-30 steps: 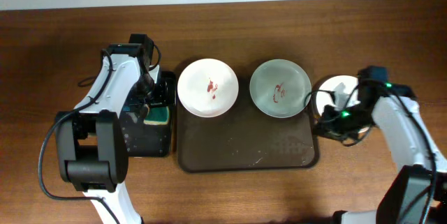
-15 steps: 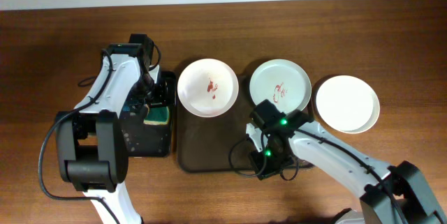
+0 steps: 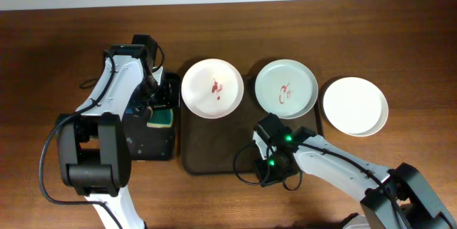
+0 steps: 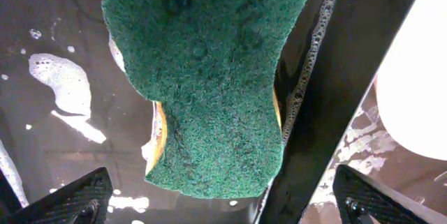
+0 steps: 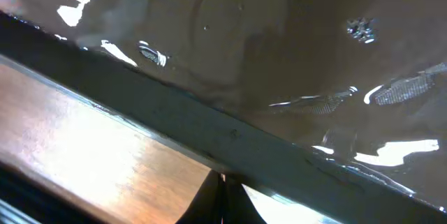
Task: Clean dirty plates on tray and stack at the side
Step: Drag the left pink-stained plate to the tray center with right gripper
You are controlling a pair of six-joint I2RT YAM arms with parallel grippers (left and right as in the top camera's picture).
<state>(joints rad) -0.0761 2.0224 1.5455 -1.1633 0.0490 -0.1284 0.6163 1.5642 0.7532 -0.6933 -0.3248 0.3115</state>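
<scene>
We're noting right claw [image 5: 223, 181], seemingly pinched empty, moving from wiped plate [image 3: 355, 105] to tray [image 3: 214, 149] rim; left claw [image 4: 223, 203] gaping above sponge [image 4: 209, 77].

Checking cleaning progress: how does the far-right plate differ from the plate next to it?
The far-right plate is spotless; its neighbour has red smears in the middle. The far-right plate sits on the table beside the tray; its neighbour sits on the tray. Both are round, shallow and similar in size.
</scene>
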